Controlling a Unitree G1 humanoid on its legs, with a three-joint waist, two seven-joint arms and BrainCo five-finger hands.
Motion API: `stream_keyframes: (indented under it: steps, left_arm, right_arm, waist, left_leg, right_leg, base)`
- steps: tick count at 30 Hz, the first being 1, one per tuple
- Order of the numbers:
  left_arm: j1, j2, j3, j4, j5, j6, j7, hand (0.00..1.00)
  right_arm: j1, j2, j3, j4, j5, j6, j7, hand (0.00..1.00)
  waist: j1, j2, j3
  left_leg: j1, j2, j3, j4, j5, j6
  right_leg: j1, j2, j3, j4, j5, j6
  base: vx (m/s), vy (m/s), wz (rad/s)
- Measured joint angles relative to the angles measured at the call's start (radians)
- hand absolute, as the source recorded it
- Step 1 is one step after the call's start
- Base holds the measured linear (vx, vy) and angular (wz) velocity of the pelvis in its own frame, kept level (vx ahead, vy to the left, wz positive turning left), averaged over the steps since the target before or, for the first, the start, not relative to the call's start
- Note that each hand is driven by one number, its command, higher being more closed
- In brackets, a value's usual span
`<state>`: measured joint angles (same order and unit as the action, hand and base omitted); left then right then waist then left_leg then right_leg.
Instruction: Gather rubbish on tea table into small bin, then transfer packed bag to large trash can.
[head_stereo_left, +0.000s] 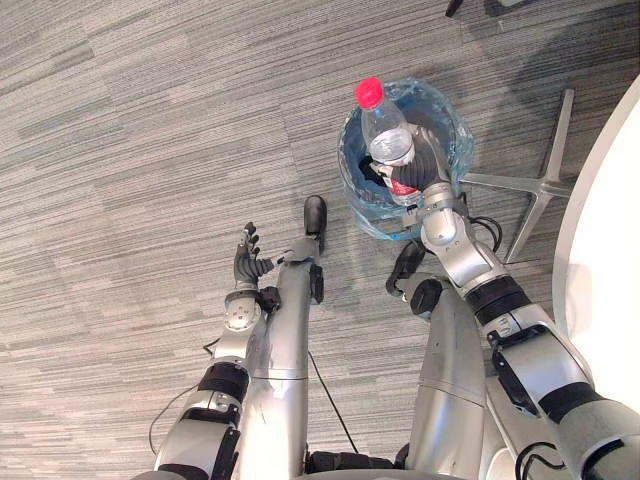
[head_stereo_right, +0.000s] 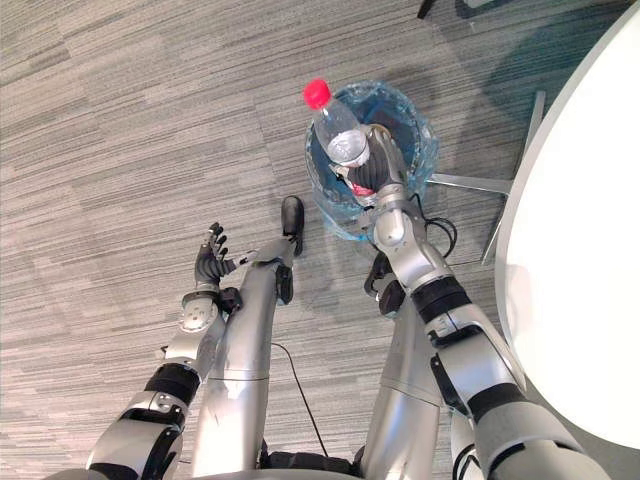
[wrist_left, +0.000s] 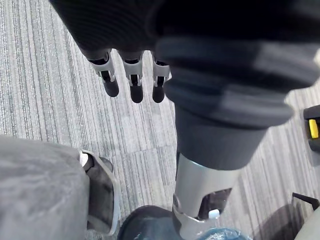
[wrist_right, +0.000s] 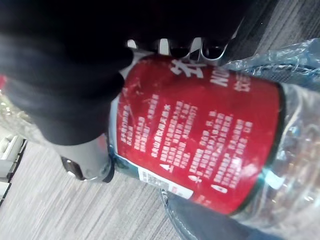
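A clear plastic bottle with a red cap and a red label is held over the small bin, which is lined with a blue bag. My right hand is opening on the bottle's lower part, its fingers curled round the label. The bottle's capped end points away from me, above the bin's far rim. My left hand hangs over the carpet to the left of the bin, its fingers straight and holding nothing.
A white round table fills the right side. The table's silver star base lies on the carpet just right of the bin. Grey striped carpet stretches to the left and beyond.
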<state>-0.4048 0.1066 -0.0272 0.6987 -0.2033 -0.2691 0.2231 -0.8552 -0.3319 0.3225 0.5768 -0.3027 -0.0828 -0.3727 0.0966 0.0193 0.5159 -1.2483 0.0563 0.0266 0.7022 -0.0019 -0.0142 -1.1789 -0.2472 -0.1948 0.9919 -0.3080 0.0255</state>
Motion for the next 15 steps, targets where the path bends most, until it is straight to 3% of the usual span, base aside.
stream_keyframes:
  steps: [9,15]
  left_arm:
    - [0.0,-0.001,0.002,-0.001,-0.001,0.003,0.0,0.0]
    - [0.001,-0.004,0.041,-0.002,0.0,0.011,0.0,0.0]
  right_arm:
    - [0.018,0.022,-0.047,-0.018,0.022,-0.003,-0.028,0.0]
    - [0.106,0.07,-0.051,-0.112,0.02,-0.009,-0.037,0.0]
  waist:
    - [-0.002,-0.001,0.0]
    - [-0.01,-0.015,0.008]
  left_leg:
    - [0.004,0.0,0.0,-0.002,0.0,0.0]
    - [0.018,0.007,0.003,-0.003,0.0,0.0]
  right_leg:
    - [0.003,0.001,0.001,-0.002,0.0,0.0]
    - [0.011,0.003,0.008,-0.003,0.0,0.0]
  base:
    - [0.0,0.0,0.0]
    - [-0.01,-0.013,-0.03]
